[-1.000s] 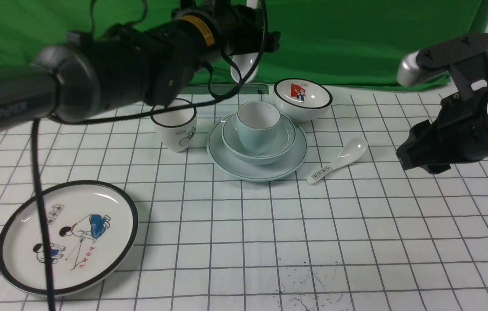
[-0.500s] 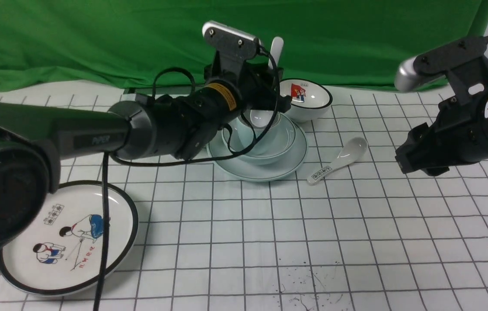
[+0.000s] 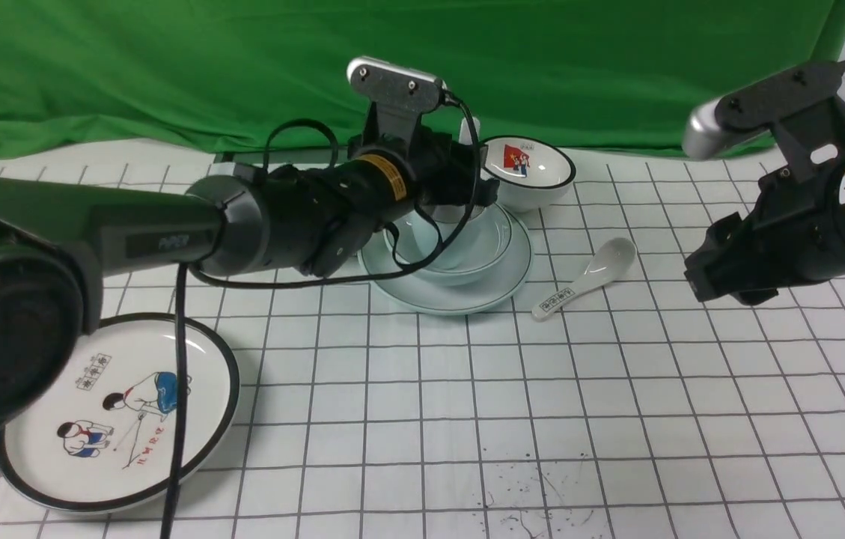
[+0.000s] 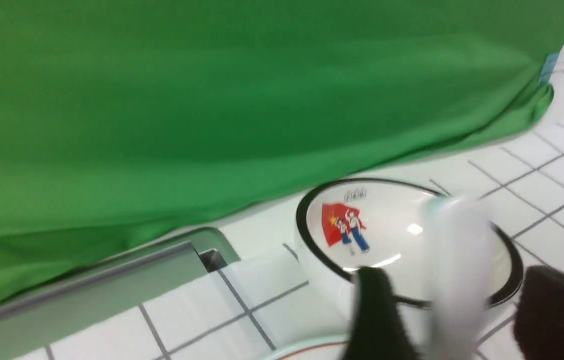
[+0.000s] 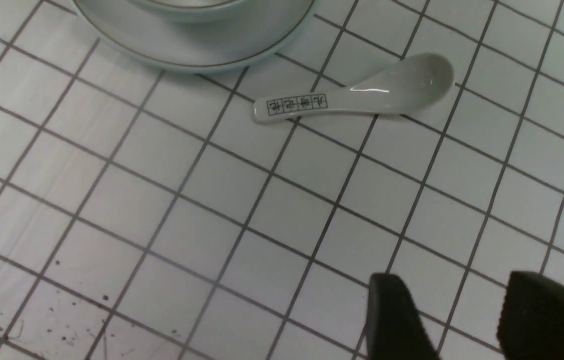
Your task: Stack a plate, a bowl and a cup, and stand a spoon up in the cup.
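The pale plate (image 3: 467,299), bowl (image 3: 495,241) and cup (image 3: 459,232) stand stacked at the middle back. The cup is mostly hidden by my left gripper (image 3: 463,203), which hovers right over it. The plain white spoon (image 3: 465,129) stands upright with its handle sticking up behind the wrist. In the left wrist view the spoon (image 4: 456,260) is blurred between the spread fingers (image 4: 376,315) of my left gripper (image 4: 456,300), with gaps on both sides. My right gripper (image 3: 721,288) is open and empty above the cloth at the right, also in its wrist view (image 5: 456,287).
A patterned spoon (image 3: 587,277) lies right of the stack, also in the right wrist view (image 5: 356,97). A black-rimmed picture bowl (image 3: 534,168) sits just behind the stack. A large picture plate (image 3: 115,412) lies front left. A green backdrop hangs behind.
My left arm came down from high up to the cup, bringing the spoon into it. The spoon handle has since sunk lower relative to the gripper. The right arm barely moved.
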You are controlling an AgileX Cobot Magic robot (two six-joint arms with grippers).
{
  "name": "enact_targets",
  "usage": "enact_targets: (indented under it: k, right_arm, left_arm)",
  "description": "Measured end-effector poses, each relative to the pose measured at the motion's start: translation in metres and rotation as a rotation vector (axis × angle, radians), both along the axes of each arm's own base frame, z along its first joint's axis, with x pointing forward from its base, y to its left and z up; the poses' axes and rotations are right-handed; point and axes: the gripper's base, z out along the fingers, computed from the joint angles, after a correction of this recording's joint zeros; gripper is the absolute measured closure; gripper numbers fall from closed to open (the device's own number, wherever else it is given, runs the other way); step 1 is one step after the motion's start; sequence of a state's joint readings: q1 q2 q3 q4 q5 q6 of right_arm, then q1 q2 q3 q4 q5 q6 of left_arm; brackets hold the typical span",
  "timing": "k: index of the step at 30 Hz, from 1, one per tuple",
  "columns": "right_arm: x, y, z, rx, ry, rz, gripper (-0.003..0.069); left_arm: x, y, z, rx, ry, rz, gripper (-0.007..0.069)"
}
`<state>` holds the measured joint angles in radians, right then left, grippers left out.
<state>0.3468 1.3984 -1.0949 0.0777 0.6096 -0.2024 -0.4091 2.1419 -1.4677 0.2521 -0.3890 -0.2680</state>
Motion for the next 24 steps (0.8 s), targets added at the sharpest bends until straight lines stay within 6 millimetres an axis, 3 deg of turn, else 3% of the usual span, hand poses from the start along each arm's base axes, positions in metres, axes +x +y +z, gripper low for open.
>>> enact_targets:
  k: [1, 5, 8, 9, 10, 12, 15, 16, 18, 19, 22, 24]
  right_arm:
    - [0.0, 0.0, 0.0, 0.0, 0.001, 0.0, 0.0321]
    - [-0.011, -0.004, 0.007, -0.022, 0.022, 0.017, 0.0333]
    - [-0.033, -0.012, 0.026, -0.048, 0.017, 0.051, 0.0444]
    - [-0.035, -0.013, 0.027, -0.049, 0.017, 0.052, 0.0454]
    - [-0.051, -0.019, 0.039, -0.06, 0.011, 0.063, 0.0538]
    - [-0.068, -0.026, 0.05, -0.074, 0.01, 0.065, 0.0613]
    - [-0.101, -0.041, 0.07, -0.095, -0.065, 0.058, 0.0645]
    - [-0.105, -0.043, 0.073, -0.092, -0.08, 0.057, 0.0645]
    - [-0.128, -0.053, 0.078, -0.078, -0.183, 0.051, 0.0645]
    - [-0.13, -0.054, 0.076, -0.083, -0.187, 0.051, 0.0645]
    - [-0.15, -0.06, 0.057, -0.023, -0.36, 0.048, 0.0645]
    - [-0.155, -0.061, 0.049, 0.012, -0.429, 0.043, 0.0645]
  left_arm:
    - [0.0, 0.0, 0.001, 0.0, 0.001, 0.0, 0.0234]
    - [-0.012, 0.007, 0.04, 0.049, 0.027, 0.02, 0.0169]
    - [-0.038, 0.016, 0.089, 0.135, 0.074, 0.055, 0.021]
    - [-0.04, 0.017, 0.093, 0.142, 0.077, 0.058, 0.0216]
    - [-0.059, 0.027, 0.123, 0.192, 0.098, 0.083, 0.0277]
    - [-0.083, 0.042, 0.155, 0.228, 0.122, 0.116, 0.0368]
    - [-0.129, 0.066, 0.2, 0.239, 0.126, 0.145, 0.0557]
    - [-0.136, 0.069, 0.207, 0.23, 0.112, 0.145, 0.0566]
    - [-0.18, 0.088, 0.23, 0.18, 0.046, 0.132, 0.0642]
    - [-0.183, 0.089, 0.231, 0.169, 0.043, 0.129, 0.0644]
    - [-0.232, 0.108, 0.229, 0.083, -0.009, 0.105, 0.0659]
    - [-0.245, 0.113, 0.222, 0.069, -0.017, 0.101, 0.0659]
